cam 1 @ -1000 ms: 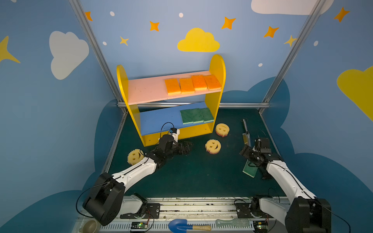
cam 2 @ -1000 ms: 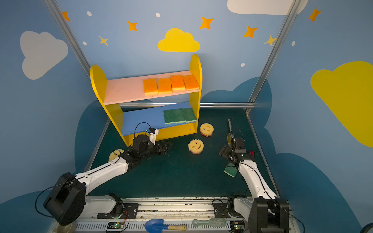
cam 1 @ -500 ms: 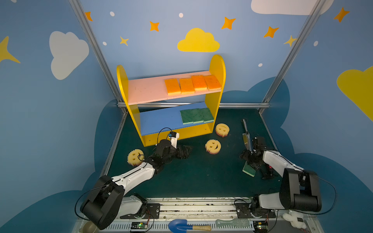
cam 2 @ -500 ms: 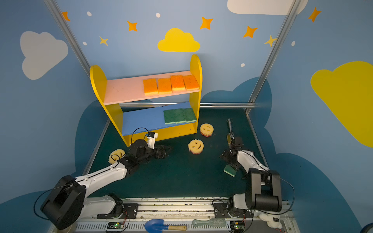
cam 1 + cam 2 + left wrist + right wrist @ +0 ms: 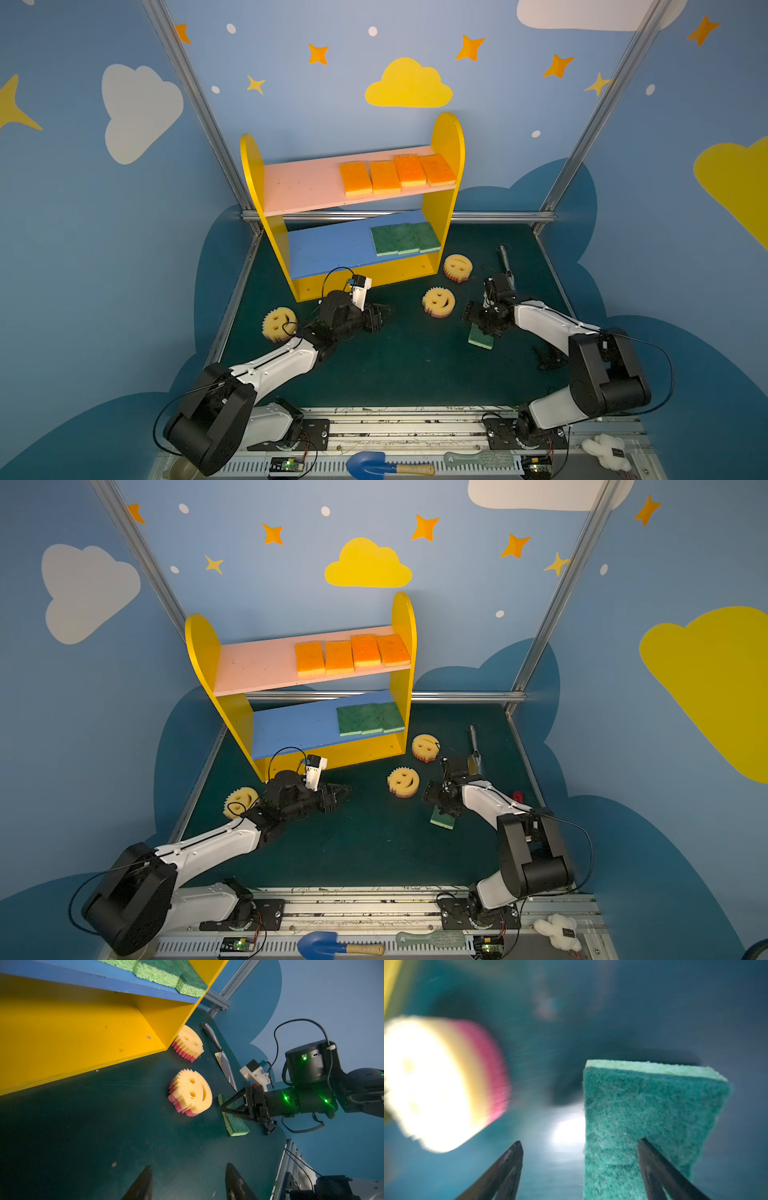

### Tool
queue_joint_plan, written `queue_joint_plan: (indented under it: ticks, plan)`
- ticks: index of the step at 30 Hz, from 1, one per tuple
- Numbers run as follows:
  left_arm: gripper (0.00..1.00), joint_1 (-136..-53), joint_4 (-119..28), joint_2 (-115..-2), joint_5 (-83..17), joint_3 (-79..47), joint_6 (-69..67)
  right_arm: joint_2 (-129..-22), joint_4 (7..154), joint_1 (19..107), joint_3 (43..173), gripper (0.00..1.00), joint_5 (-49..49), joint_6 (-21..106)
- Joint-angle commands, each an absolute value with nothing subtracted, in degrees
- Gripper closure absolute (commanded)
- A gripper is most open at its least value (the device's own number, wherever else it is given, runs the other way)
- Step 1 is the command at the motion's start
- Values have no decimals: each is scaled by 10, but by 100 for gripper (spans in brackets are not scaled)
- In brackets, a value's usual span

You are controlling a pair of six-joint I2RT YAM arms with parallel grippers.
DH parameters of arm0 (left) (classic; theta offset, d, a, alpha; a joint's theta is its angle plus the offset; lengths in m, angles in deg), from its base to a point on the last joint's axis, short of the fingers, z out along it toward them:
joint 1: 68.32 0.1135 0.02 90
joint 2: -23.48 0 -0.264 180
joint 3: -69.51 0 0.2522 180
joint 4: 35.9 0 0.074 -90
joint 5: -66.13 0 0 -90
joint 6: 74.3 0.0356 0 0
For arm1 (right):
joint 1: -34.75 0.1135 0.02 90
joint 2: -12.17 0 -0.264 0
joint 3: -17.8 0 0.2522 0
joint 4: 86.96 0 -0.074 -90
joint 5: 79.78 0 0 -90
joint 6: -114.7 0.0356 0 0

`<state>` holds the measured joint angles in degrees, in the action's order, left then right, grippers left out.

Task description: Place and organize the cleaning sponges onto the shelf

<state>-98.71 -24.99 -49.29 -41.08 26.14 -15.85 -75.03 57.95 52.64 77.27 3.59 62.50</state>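
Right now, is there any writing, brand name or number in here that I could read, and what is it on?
No word, brand or number can be read in any view.
On the white fluffy toy, the dark tag: too small to read.
On the front rail, the circuit board: any print is too small to read.
On the smiley sponge: only a cut-out smiling face, no letters.

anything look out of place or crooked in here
Yes. A knife lies on the mat to the right of the shelf, odd among cleaning sponges. On the pink board, the third orange sponge from the left looks slightly out of line with its neighbours.
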Motion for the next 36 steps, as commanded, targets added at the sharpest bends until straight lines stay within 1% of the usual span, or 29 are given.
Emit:
queue_joint_plan:
  ticks: [1,6,12,15,18,22,28,32,36]
  plan:
    - [47,-989,-231,-509,-443,258,-165,-788,609,569,753,16,-67,664]
    - [52,-1002,-208,-546,-457,256,-182,-744,619,593,749,16,-81,671]
    - [55,-1041,-195,-635,-464,209,-218,-634,594,584,745,16,-91,648]
    - [57,-1072,-195,-679,-469,170,-226,-581,590,553,728,16,-110,644]
    - [60,-1102,-207,-727,-467,124,-233,-543,597,498,704,16,-148,643]
    - [62,-1132,-211,-800,-460,71,-258,-511,595,443,670,17,-154,622]
    - [63,-1161,-230,-889,-439,-6,-280,-484,619,392,633,16,-161,606]
    - [62,-1168,-258,-924,-414,-46,-278,-475,622,366,624,16,-185,599]
    - [62,-1169,-272,-954,-410,-79,-278,-460,634,359,615,17,-202,608]
